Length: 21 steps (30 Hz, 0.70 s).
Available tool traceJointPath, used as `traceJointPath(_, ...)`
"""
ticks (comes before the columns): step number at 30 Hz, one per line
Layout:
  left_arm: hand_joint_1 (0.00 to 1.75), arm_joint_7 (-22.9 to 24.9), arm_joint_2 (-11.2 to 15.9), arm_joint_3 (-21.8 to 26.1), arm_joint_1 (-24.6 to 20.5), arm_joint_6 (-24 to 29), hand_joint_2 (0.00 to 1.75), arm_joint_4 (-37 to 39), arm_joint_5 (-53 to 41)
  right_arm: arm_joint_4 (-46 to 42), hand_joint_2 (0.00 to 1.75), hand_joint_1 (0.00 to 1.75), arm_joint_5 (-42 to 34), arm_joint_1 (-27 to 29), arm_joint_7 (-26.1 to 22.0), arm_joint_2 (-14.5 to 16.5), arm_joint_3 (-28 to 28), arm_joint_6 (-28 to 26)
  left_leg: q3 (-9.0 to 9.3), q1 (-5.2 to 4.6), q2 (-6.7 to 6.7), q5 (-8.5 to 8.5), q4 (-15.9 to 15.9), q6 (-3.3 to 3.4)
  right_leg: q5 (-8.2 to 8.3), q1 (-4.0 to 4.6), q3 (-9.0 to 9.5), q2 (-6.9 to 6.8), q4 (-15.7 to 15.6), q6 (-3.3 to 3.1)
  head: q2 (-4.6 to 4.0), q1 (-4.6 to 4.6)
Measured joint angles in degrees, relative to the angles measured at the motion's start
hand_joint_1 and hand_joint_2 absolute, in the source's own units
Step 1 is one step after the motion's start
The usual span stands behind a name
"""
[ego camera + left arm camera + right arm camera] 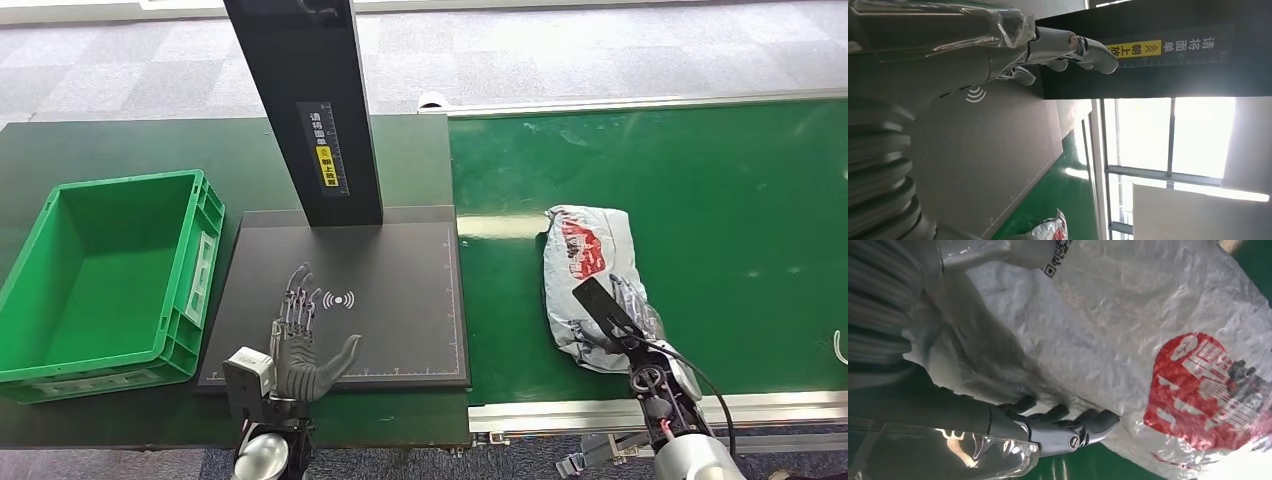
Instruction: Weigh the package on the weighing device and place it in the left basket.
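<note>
Your right hand [622,312] grips the bag [586,262] on the green belt [740,220]. Your left hand [300,340] hangs open, fingers spread, over the black scale [400,330], beside the green basket [195,250].

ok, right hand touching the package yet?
Touching. In the right wrist view the fingers press into the package; in the head view the right hand lies on it.

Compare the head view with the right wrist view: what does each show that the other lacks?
Head view alone: the green basket, the black weighing device with its upright column, and the left hand spread open above the platform. Right wrist view alone: a QR label on the package. Shared: the white package with red print on the green belt, and the right hand resting on it.
</note>
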Motion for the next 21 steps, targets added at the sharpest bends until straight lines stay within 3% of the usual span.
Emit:
traceJointPath(11, 0.00, 0.21, 0.00, -0.34, 0.00, -0.10, 1.75, 0.00, -0.09, -0.03, 1.75, 1.75, -0.53, 0.06, -0.65, 1.50, 0.43, 0.51, 0.01, 0.00, 0.00, 0.00, 0.00, 0.00, 0.00, 0.00, 0.00, 0.00, 0.00, 0.00, 0.00, -0.01)
traceJointPath(17, 0.00, 0.50, 0.00, -0.32, 0.11, -0.29, 1.75, -0.05, 0.15, -2.99, 1.75, 1.75, -5.64, 1.40, -6.42, 2.10, -0.23, -6.30, -0.02, 0.00, -0.01, 0.00, 0.00, 0.00, 0.00, 0.00, 0.00, -0.01, 0.00, 0.00, 0.00, -0.01)
traceJointPath(21, 0.00, 0.98, 0.00, -0.13, 0.52, -0.98, 1.75, -0.39, 0.97, -12.28, 1.75, 1.75, -10.08, 4.38, -9.76, 2.80, -0.72, -10.82, -0.04, 0.00, -0.03, 0.00, 0.00, 0.00, 0.00, 0.00, -0.01, -0.01, 0.00, 0.00, 0.00, 0.01)
